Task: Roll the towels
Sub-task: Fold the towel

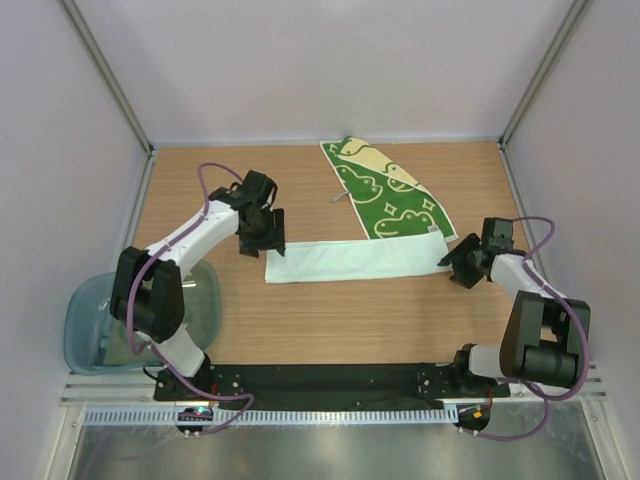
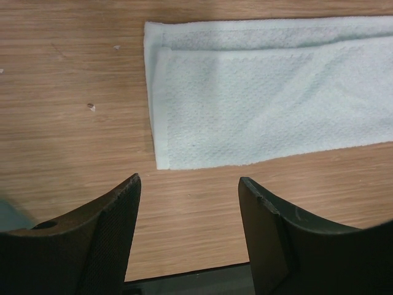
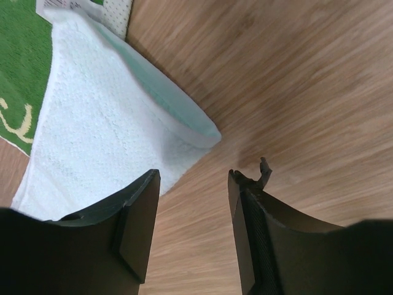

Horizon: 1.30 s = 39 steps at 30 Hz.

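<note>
The pale mint-blue towel lies folded into a long flat strip across the middle of the table. Its right end overlaps the near edge of the green doodle towel, which lies partly folded over behind it. My left gripper hovers just off the strip's left end. It is open and empty, and in the left wrist view the mint towel's short edge lies just beyond the left gripper. My right gripper is at the strip's right end, open and empty. In the right wrist view the right gripper faces the mint towel's folded corner, with the green towel beneath.
A translucent teal-grey bin sits at the table's left near corner beside the left arm. White walls enclose the table on the left, back and right. Bare wood lies between the strip and the arm bases.
</note>
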Available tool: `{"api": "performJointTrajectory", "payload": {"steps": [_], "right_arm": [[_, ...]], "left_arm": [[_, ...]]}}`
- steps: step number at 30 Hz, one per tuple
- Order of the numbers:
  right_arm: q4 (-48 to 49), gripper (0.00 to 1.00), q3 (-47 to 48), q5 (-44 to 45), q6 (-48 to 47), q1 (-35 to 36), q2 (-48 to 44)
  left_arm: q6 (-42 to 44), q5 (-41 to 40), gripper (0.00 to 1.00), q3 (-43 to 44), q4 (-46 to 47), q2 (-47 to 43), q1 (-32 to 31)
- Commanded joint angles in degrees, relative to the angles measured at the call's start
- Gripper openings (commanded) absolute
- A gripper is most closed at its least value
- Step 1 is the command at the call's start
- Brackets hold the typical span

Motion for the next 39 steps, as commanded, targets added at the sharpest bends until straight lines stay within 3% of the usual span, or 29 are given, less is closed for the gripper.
{"api": "performJointTrajectory", "payload": {"steps": [1, 15, 24, 31, 39], "right_arm": [[5.32, 0.55, 0.18, 1.76, 0.32, -0.21, 1.02], [6.03, 0.46, 1.06, 7.12, -0.29, -0.30, 4.37], [7.96, 0.29, 1.15, 6.24, -0.91, -0.30, 6.21], [7.26, 0.03, 2.02, 6.77, -1.96, -0.21, 6.30], [-2.05, 0.01, 8.52, 11.17, -4.77, -0.21, 2.18]], "left_arm": [[3.76, -1.42, 0.66, 0.12, -2.20, -2.75, 0.30], [3.86, -1.25, 0.66, -2.70, 0.18, -3.46, 0.21], [3.24, 0.16, 0.65, -3.49, 0.88, -2.85, 0.21], [3.15, 0.07, 0.65, -3.93, 1.05, -2.93, 0.22], [4.12, -1.95, 0.65, -2.70, -1.49, -5.39, 0.21]]}}
